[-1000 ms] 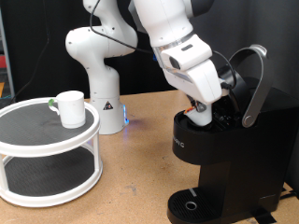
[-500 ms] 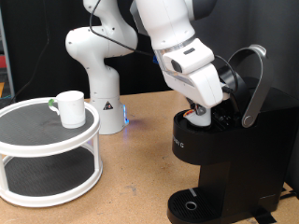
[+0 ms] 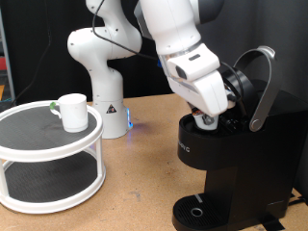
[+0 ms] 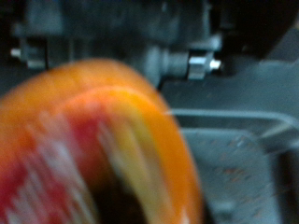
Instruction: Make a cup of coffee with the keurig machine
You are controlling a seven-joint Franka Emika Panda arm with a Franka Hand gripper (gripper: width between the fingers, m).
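- Keurig machine [image 3: 231, 154]: black, at the exterior view's right, lid raised, drip tray bare. Keep your descent square to the open chamber.
- Tiered stand [image 3: 48, 154]: white, round, on the tabletop [image 3: 135, 183] at the exterior view's left.
- Cup [image 3: 71, 111]: white, on the stand's upper shelf, well apart from the machine.
- Claw [image 3: 207, 120]: at the chamber mouth; it grips the orange-red object.
- Orange-red object [image 4: 103, 149]: blurred, fills the wrist view; ease it in level.

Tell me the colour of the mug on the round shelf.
White, with a green patch on the handle; the mug shows best in the exterior view.
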